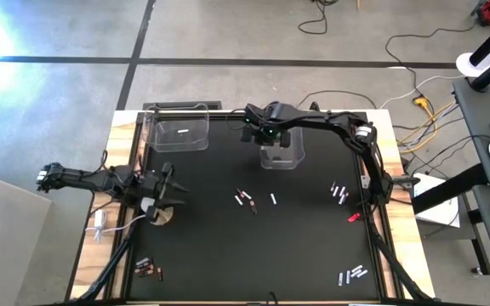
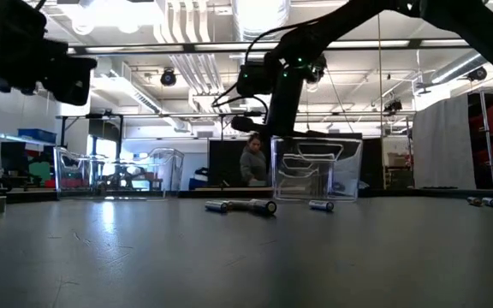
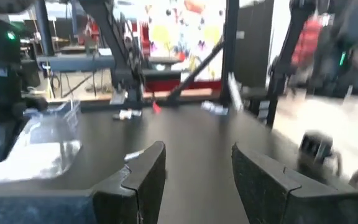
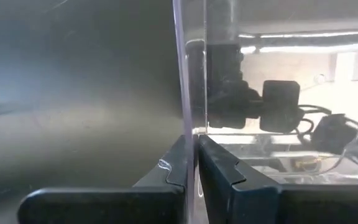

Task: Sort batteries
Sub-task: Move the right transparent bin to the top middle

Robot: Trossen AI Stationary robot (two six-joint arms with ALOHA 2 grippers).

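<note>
Two clear bins [image 1: 177,127] | right tool [image 4: 194,171] pinches right bin wall [image 4: 188,74] | left tool [image 3: 197,174] released

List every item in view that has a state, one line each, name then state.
Right gripper: shut, over the right clear bin's rim.
Left gripper: open, holding nothing, at the table's left side.
Right clear bin: upright.
Left clear bin: upright, one silvery battery lying inside.
Centre batteries: lying loose on the mat.
Right-edge batteries: lying loose on the mat.

Two clear bins [image 1: 178,127] [image 1: 282,151] sit at 11 and 12 o'clock on the surface [image 1: 219,238]; batteries [image 1: 247,201] lie at centre, 3, 5 and 7 o'clock.
</note>
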